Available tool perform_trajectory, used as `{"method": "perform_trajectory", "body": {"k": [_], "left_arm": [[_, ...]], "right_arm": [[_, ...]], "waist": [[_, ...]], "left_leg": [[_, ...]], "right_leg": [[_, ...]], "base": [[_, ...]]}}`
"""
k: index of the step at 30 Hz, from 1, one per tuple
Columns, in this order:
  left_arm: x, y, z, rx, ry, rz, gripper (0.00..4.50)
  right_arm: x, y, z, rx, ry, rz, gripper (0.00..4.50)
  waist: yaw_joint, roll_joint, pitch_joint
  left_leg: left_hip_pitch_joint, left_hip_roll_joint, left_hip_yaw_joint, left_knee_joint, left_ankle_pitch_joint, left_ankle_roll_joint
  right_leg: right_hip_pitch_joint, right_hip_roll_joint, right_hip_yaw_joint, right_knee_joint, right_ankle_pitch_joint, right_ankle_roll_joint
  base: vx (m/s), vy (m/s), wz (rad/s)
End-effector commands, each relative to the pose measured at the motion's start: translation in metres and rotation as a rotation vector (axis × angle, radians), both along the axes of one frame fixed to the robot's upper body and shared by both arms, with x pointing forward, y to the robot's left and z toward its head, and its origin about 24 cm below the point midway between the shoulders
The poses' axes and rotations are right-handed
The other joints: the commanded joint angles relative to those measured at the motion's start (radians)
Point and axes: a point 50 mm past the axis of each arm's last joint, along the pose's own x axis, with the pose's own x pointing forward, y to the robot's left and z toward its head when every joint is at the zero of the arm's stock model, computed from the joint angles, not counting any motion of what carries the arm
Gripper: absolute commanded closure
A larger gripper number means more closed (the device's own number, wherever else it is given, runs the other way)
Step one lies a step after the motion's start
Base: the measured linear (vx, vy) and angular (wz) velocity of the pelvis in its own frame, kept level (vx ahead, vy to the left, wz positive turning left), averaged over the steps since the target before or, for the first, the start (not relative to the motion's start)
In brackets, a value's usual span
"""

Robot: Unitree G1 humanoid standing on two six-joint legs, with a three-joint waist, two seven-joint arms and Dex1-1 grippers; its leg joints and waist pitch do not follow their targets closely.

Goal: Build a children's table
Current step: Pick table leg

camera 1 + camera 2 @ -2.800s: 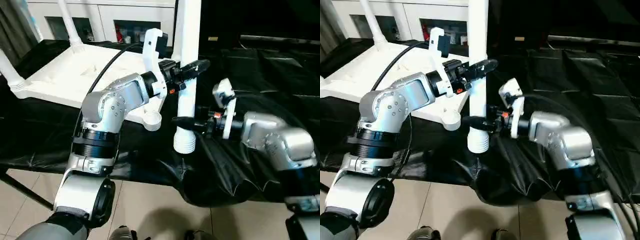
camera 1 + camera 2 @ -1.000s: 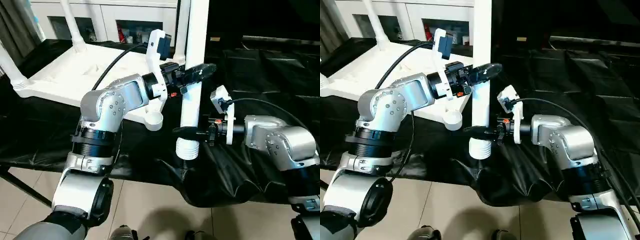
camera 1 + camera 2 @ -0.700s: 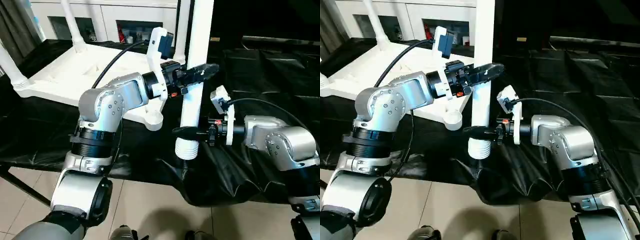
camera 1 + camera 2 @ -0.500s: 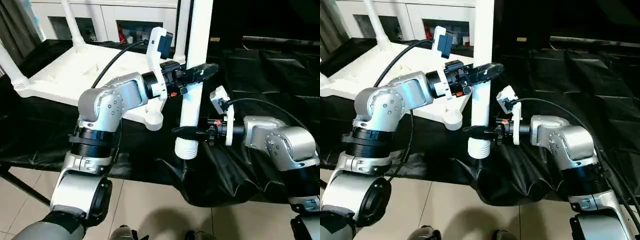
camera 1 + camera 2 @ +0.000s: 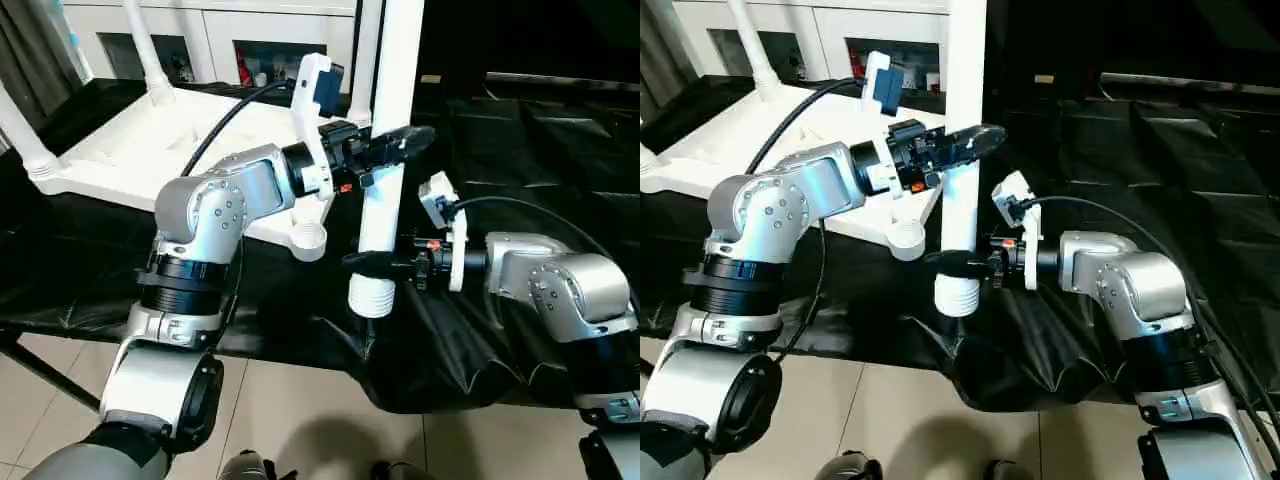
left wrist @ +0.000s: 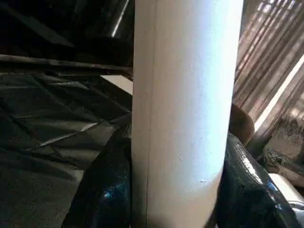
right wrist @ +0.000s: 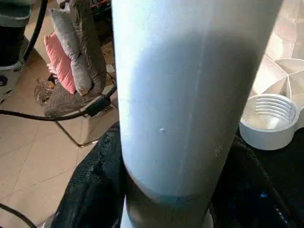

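Tabletop [image 5: 150, 150] lies upside down on our black-draped bench [image 5: 540, 130] (two legs already stand in its far sockets). Before its near corner socket [image 5: 306, 238] we hold a loose leg [image 5: 385, 160] upright, left gripper [image 5: 395, 143] clamped high, right gripper [image 5: 372, 263] clamped just above the threaded end.

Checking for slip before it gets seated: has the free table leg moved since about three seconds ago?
Yes. The leg, held by both grippers, has tilted so its top leans right, away from the empty corner socket; its ribbed end stays near there.

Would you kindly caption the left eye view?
Both grippers, left and right, clamp an upright table leg near the empty corner socket.
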Motion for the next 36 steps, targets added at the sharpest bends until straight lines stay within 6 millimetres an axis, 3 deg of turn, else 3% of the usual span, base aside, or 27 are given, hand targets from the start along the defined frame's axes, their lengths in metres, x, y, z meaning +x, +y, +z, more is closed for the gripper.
{"method": "perform_trajectory", "body": {"k": [1,4,6,11,15,16,17,20,22,25,26,28,29,32,34,36], "left_arm": [[0.002,-0.001,0.013,-0.025,-0.026,0.010,2.15],[0.000,-0.001,0.014,-0.046,-0.034,-0.013,2.01],[0.002,0.000,0.015,-0.053,-0.050,0.020,1.74],[0.011,0.008,0.019,-0.117,-0.074,0.133,1.57],[0.010,0.022,0.023,-0.174,-0.121,0.194,1.57],[0.010,0.024,0.024,-0.182,-0.127,0.204,1.57],[0.009,0.030,0.023,-0.184,-0.138,0.230,1.57],[0.008,0.048,0.013,-0.142,-0.158,0.319,1.57],[0.006,0.054,0.009,-0.111,-0.172,0.344,1.57],[0.002,0.067,-0.002,-0.061,-0.186,0.413,1.57],[0.002,0.080,-0.010,-0.034,-0.167,0.508,1.57],[0.003,0.095,-0.025,0.065,-0.175,0.655,1.57],[0.002,0.097,-0.027,0.076,-0.177,0.670,1.57],[-0.010,0.114,-0.063,0.279,-0.179,0.824,1.57],[-0.019,0.118,-0.079,0.364,-0.185,0.881,1.57],[-0.026,0.120,-0.089,0.409,-0.215,0.955,1.57]], "right_arm": [[0.005,-0.005,0.001,-0.017,-0.020,-0.057,2.61],[0.007,-0.004,0.005,0.021,-0.054,-0.068,2.61],[0.008,-0.003,0.007,0.045,-0.064,-0.075,2.61],[0.008,0.000,0.014,0.136,-0.109,-0.112,2.61],[0.007,0.000,0.023,0.250,-0.141,-0.171,2.61],[0.007,-0.001,0.023,0.257,-0.144,-0.182,2.61],[0.007,-0.003,0.024,0.269,-0.150,-0.201,2.61],[0.006,-0.009,0.026,0.296,-0.164,-0.266,2.61],[0.005,-0.011,0.026,0.302,-0.169,-0.281,2.61],[0.002,-0.015,0.025,0.300,-0.181,-0.323,2.62],[0.001,-0.017,0.022,0.268,-0.189,-0.375,2.62],[0.001,-0.021,0.013,0.177,-0.219,-0.453,2.62],[0.001,-0.021,0.012,0.167,-0.223,-0.460,2.62],[0.001,-0.034,-0.006,0.024,-0.302,-0.648,2.62],[-0.002,-0.039,-0.012,-0.010,-0.357,-0.752,2.62],[-0.009,-0.040,-0.018,-0.016,-0.378,-0.829,2.62]], "waist": [[0.002,-0.012,-0.108],[0.004,-0.008,-0.109],[0.003,-0.011,-0.108],[0.004,-0.008,-0.110],[0.004,-0.015,-0.110],[0.005,-0.012,-0.110],[0.005,-0.017,-0.110],[0.002,-0.015,-0.109],[0.000,-0.012,-0.109],[0.002,-0.008,-0.109],[0.001,-0.003,-0.108],[-0.002,-0.002,-0.107],[-0.006,-0.004,-0.104],[-0.012,-0.004,-0.105],[-0.016,-0.004,-0.106],[-0.025,-0.010,-0.105]], "left_leg": [[0.014,-0.010,0.008,-0.061,-0.147,0.025],[0.014,-0.010,0.008,-0.060,-0.141,0.022],[0.012,-0.011,0.008,-0.061,-0.145,0.023],[0.012,-0.011,0.007,-0.062,-0.147,0.023],[0.015,-0.008,0.007,-0.063,-0.138,0.027],[0.013,-0.007,0.007,-0.063,-0.136,0.026],[0.013,-0.009,0.009,-0.063,-0.137,0.026],[0.011,-0.006,0.006,-0.067,-0.134,0.023],[0.017,-0.008,0.009,-0.065,-0.145,0.021],[0.017,-0.003,0.006,-0.069,-0.148,0.011],[0.016,-0.004,0.006,-0.069,-0.154,0.006],[0.017,-0.003,0.005,-0.071,-0.167,-0.003],[0.015,-0.005,0.006,-0.073,-0.177,-0.008],[0.015,-0.005,0.004,-0.077,-0.197,-0.023],[0.020,-0.005,0.006,-0.077,-0.226,-0.024],[0.018,-0.007,0.006,-0.079,-0.260,-0.017]], "right_leg": [[0.077,-0.036,0.006,-0.071,-0.310,-0.186],[0.076,-0.037,0.007,-0.070,-0.307,-0.185],[0.077,-0.036,0.006,-0.072,-0.307,-0.186],[0.079,-0.036,0.005,-0.071,-0.294,-0.185],[0.077,-0.036,0.005,-0.069,-0.290,-0.187],[0.077,-0.038,0.006,-0.067,-0.284,-0.192],[0.077,-0.037,0.005,-0.068,-0.286,-0.190],[0.078,-0.039,0.006,-0.063,-0.289,-0.177],[0.072,-0.036,0.007,-0.068,-0.316,-0.165],[0.070,-0.038,0.007,-0.067,-0.323,-0.155],[0.068,-0.037,0.007,-0.068,-0.326,-0.152],[0.066,-0.036,0.007,-0.071,-0.339,-0.141],[0.066,-0.034,0.007,-0.076,-0.358,-0.121],[0.060,-0.037,0.007,-0.083,-0.423,-0.074],[0.054,-0.035,0.007,-0.088,-0.466,-0.061],[0.049,-0.033,0.004,-0.099,-0.518,-0.039]], "base": [[0.000,0.000,0.00],[0.000,0.000,0.00],[0.000,0.000,0.00],[0.000,0.000,0.00],[0.000,0.000,0.00],[0.000,0.000,0.00],[0.000,0.000,0.00],[0.000,0.000,0.00],[0.000,0.000,0.00],[0.000,0.000,0.00],[0.000,0.000,0.00],[0.000,0.000,0.00],[0.000,0.000,0.00],[0.000,0.000,0.00],[0.000,0.000,0.00],[0.000,0.000,0.00]]}}
